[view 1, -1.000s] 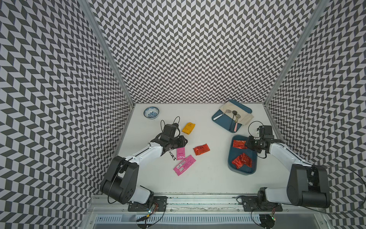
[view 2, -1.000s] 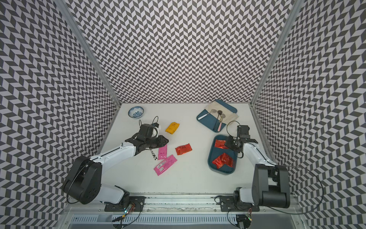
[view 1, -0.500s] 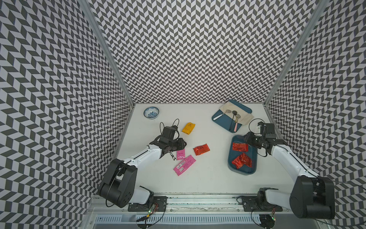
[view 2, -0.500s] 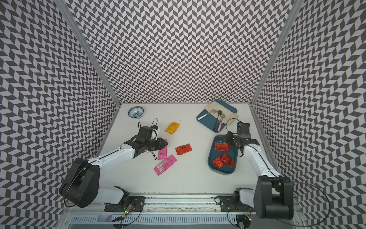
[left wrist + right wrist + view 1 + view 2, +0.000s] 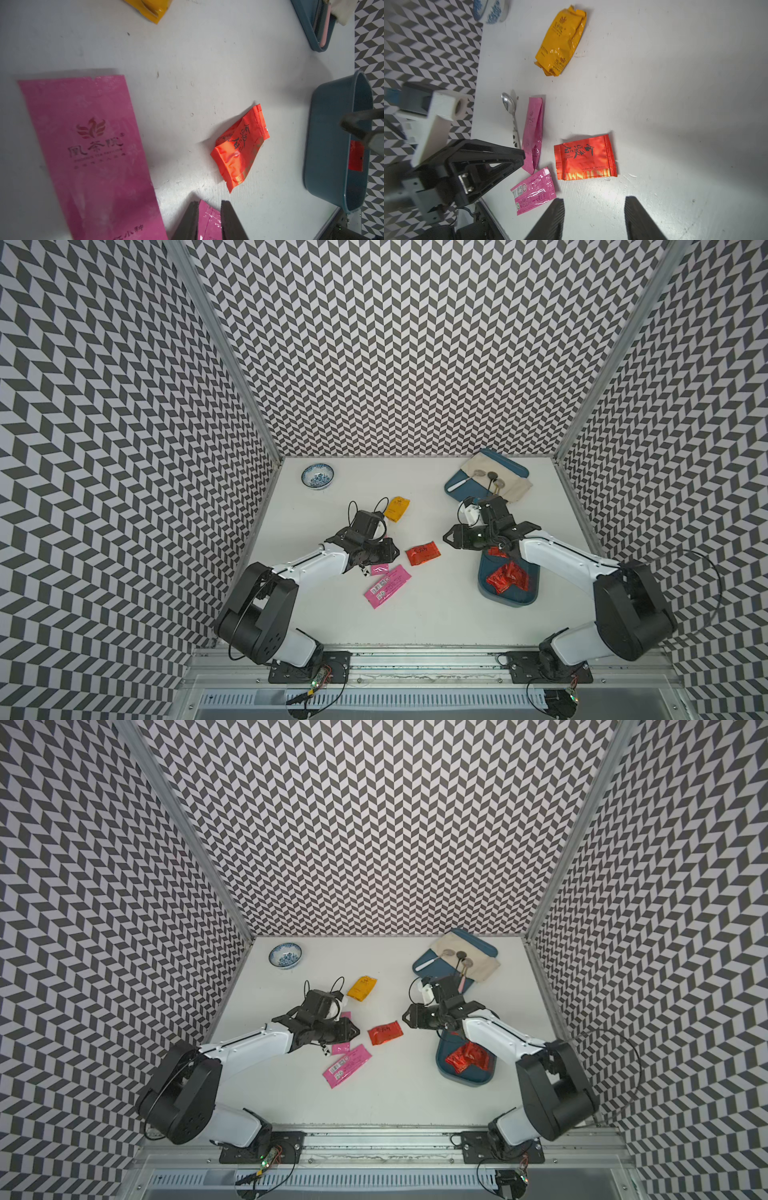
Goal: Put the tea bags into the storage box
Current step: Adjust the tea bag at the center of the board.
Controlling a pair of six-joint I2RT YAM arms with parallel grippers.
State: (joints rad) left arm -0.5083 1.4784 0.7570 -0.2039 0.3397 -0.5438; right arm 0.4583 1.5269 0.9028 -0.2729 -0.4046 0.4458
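Table [image 5: 419, 626]: white, scuffed | walls [image 5: 395, 344]: black-and-white chevron | left hand [image 5: 208, 204]: narrowly apart | right hand [image 5: 594, 201]: apart

The left gripper [image 5: 208, 204] is hovering low with its jaws narrowly parted. The right gripper [image 5: 594, 204] is pointing toward it, its jaws standing wide apart.

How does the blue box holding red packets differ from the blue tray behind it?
The box holds red packets; the tray carries a beige cloth and spoons. The box lies roughly square to the table edges; the tray is turned at an angle. The box sits nearer the front, the tray farther back. Both are blue, round-cornered and on the right side.
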